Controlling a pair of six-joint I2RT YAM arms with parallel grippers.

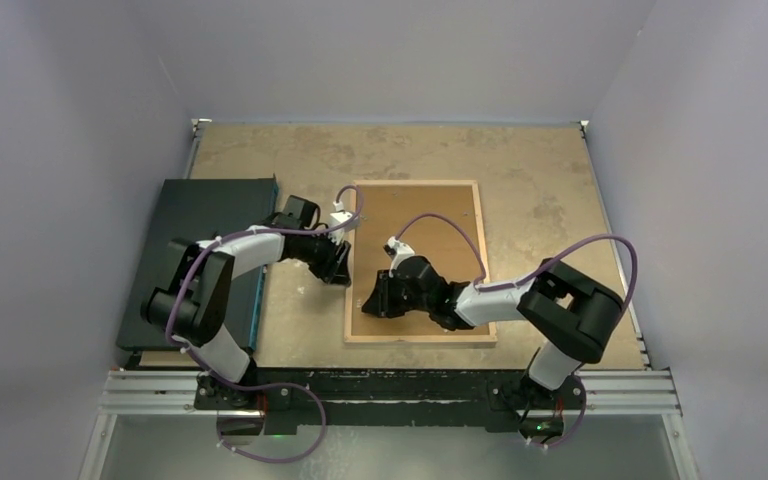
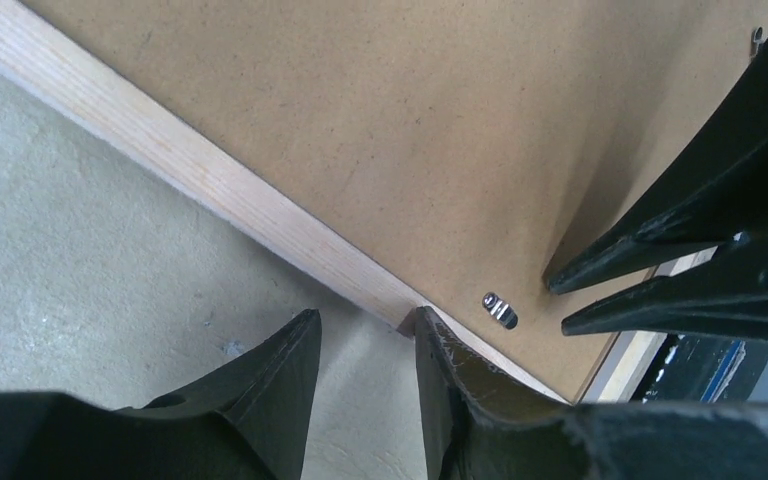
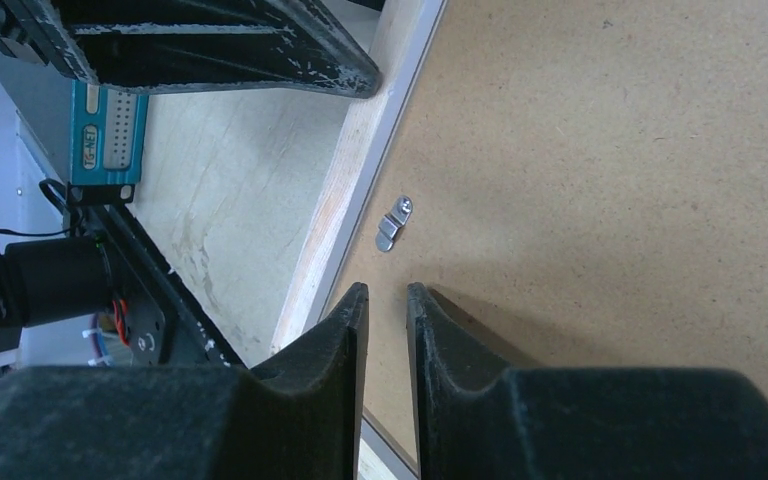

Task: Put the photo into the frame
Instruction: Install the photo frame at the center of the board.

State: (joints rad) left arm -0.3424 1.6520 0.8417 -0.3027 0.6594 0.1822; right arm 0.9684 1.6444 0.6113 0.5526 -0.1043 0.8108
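Note:
The frame (image 1: 415, 184) lies back-up in the middle of the table, its brown backing board (image 1: 435, 235) set inside the light wood border. The photo is not in view. My left gripper (image 1: 340, 265) is open at the frame's left edge; in the left wrist view (image 2: 365, 318) one finger touches the wood border (image 2: 190, 165) and the other is over the table. My right gripper (image 1: 372, 300) hovers over the backing board near the frame's near-left corner, jaws slightly apart and empty (image 3: 387, 295). A small metal clip (image 3: 393, 222) sits on the backing by the border, also in the left wrist view (image 2: 500, 309).
A plain dark flat board (image 1: 200, 260) with a blue edge (image 3: 108, 140) lies at the left of the table, partly under my left arm. The table's near edge rail (image 1: 390, 385) runs below the frame. Grey walls close in on three sides.

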